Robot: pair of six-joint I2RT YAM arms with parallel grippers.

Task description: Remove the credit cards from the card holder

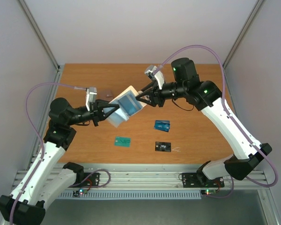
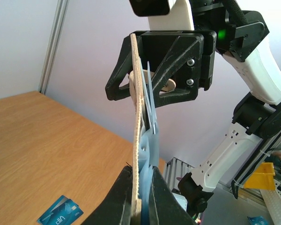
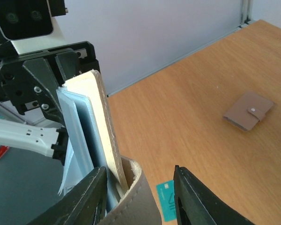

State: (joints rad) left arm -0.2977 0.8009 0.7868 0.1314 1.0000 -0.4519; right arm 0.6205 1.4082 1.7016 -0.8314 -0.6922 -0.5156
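My left hand (image 1: 106,112) is clamped tight on the near end of the holder (image 1: 125,105). The holder is held above the desk (image 1: 201,140), pockets facing up, with its long axis slanting away to the far right into my right hand (image 1: 140,97). That hand stands part open around the far end, one finger against it and the other clear. On the desk lie the blue card (image 1: 162,125), teal card (image 1: 123,141) and black card (image 1: 163,146).

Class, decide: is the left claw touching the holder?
Touching. The left wrist view shows the holder pinched between the fingers of the left claw, with no gap showing.
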